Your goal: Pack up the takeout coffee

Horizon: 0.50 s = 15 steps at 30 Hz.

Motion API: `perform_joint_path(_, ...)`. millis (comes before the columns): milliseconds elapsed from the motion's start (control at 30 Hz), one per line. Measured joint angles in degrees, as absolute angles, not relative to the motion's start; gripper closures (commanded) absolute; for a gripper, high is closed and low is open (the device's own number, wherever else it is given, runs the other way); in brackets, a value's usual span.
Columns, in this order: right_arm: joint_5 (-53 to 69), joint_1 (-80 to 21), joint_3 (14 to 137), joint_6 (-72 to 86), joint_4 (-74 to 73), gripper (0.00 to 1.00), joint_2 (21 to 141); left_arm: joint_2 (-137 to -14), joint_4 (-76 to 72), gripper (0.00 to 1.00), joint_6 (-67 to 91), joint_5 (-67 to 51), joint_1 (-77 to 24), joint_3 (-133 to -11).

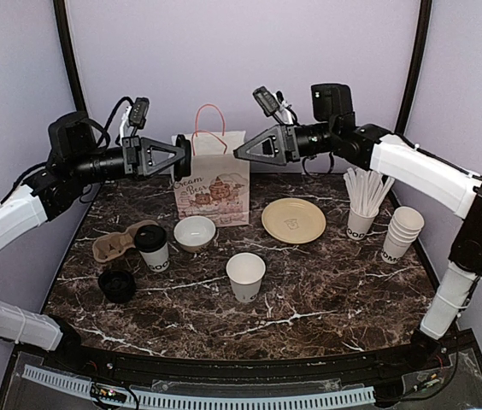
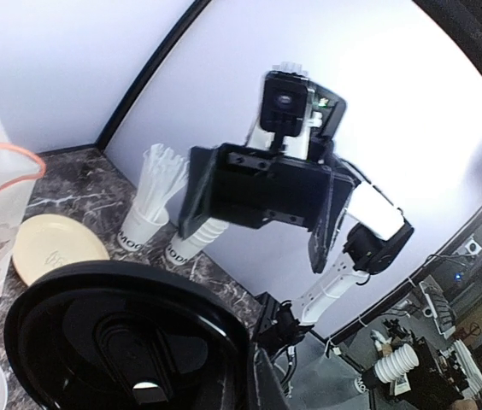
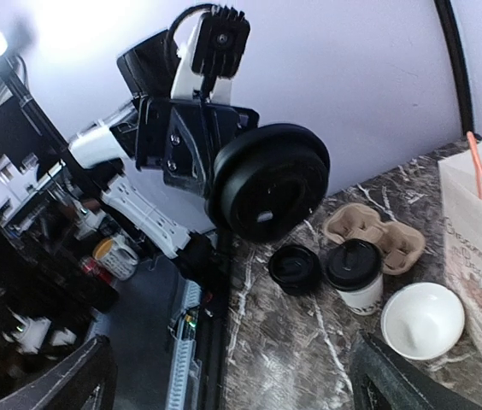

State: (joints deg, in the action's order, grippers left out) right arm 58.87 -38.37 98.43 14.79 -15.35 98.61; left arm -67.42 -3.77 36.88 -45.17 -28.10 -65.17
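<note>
Overhead, the left hand (image 1: 177, 156) is clenched on a black lid (image 3: 271, 184); the right hand (image 1: 241, 151), facing it, is released. Below them on the bench (image 1: 326, 295): one lidded cup (image 1: 151, 248), several open cups (image 1: 245, 276).

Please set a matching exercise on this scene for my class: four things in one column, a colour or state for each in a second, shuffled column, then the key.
Things
1. plate
2. carrier
3. left gripper
4. right gripper

Colour or state
A. jaws open, holding nothing
B. brown
C. yellow
D. jaws shut on a black lid

Pairs: 1-C, 2-B, 3-D, 4-A
</note>
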Motion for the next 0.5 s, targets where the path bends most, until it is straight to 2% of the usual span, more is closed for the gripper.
perform_joint_path(267, 67.11, -39.55, 95.85, 46.33, 13.91, 0.01, 106.67, -69.38, -16.16, 0.97, 40.14, -48.71, -30.61, -63.9)
perform_joint_path(500, 68.66, -42.13, 95.94, 56.73, 22.98, 0.03, 109.62, -70.46, -18.79, 0.97, 40.75, -49.32, -31.2, -63.9)
